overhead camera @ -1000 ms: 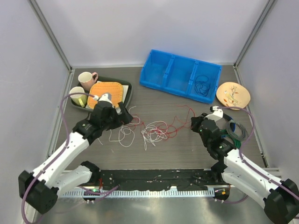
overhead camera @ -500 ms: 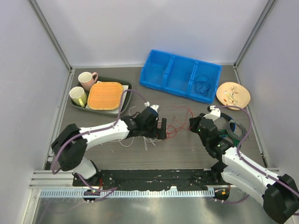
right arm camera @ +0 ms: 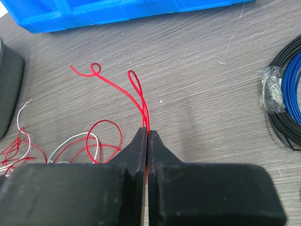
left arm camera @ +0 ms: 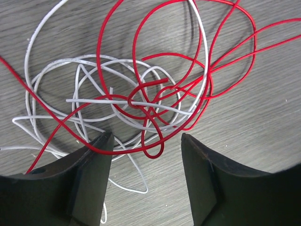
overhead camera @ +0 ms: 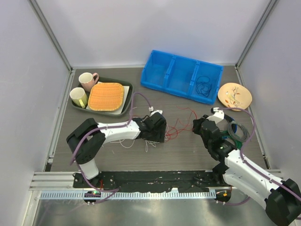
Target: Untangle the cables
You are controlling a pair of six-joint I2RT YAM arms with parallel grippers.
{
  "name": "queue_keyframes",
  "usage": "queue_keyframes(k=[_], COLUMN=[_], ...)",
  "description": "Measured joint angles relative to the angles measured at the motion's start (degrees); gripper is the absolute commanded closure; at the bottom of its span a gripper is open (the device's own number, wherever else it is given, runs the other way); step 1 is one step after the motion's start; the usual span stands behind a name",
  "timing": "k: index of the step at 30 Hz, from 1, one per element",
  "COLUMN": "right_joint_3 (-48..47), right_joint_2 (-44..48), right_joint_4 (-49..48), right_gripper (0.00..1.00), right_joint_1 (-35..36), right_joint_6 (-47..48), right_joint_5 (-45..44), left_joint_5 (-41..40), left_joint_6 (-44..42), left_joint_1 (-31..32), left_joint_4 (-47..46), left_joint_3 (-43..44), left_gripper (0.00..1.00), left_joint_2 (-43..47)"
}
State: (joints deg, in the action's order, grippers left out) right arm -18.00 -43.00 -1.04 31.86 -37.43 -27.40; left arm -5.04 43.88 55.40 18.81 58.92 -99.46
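My right claw [right arm camera: 147, 134] clamps the red cable [right arm camera: 144, 113] just ahead; my left claw [left arm camera: 145, 139], spread wide above the tangle [left arm camera: 134, 101], should pin only white strands [left arm camera: 29, 49] while I pull.

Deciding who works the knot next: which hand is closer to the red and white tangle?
Left. The left hand hovers open right over the tangle; the right hand sits off to its right, shut on a red cable end.
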Motion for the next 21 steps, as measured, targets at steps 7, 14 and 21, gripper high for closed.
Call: queue_keyframes(k=[7, 14, 21], right_joint_3=[-0.02, -0.04, -0.04], right_joint_2=[-1.14, -1.49, -0.63], right_joint_4=[0.02, 0.04, 0.37], right_gripper=[0.99, 0.99, 0.99], right_joint_1=[0.0, 0.0, 0.0], right_joint_6=[-0.2, -0.24, -0.81], right_joint_5=[-0.61, -1.27, -2.99], left_joint_5=[-7.61, -14.78, -19.45], left_joint_6=[2.45, 4.46, 6.95], left_joint_1=[1.92, 3.96, 6.05], left_joint_4=[3.91, 9.9, 11.41], left_joint_3=[3.1, 8.33, 9.75], left_gripper=[0.56, 0.69, 1.0], left_joint_2=[-2.6, -6.54, -7.93])
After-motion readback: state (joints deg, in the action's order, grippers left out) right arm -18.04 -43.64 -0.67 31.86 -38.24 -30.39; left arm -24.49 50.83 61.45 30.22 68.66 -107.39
